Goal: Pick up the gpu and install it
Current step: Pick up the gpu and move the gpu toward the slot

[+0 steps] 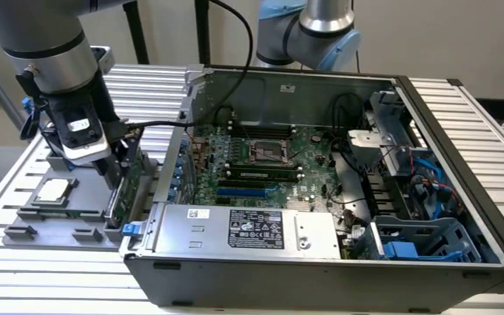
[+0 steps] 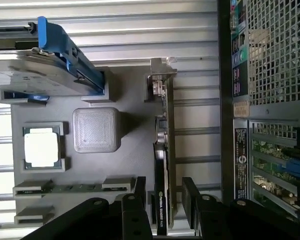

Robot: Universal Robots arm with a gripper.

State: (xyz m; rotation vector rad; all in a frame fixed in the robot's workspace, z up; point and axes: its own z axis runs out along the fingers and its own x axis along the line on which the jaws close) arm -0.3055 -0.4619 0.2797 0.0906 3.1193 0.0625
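Observation:
The gpu stands on its long edge in a slot of the grey parts tray, its silver end bracket at the far end. In the exterior view the gpu shows its green board just outside the left wall of the computer case. My gripper is open and straddles the card's near end, one dark finger on each side with a small gap to the card. The exterior view shows the gripper lowered right over the card.
On the tray also sit a silver hard drive in a blue frame, a processor, memory sticks and a grey block. The open computer case with its motherboard lies to the exterior view's right. A second arm stands behind.

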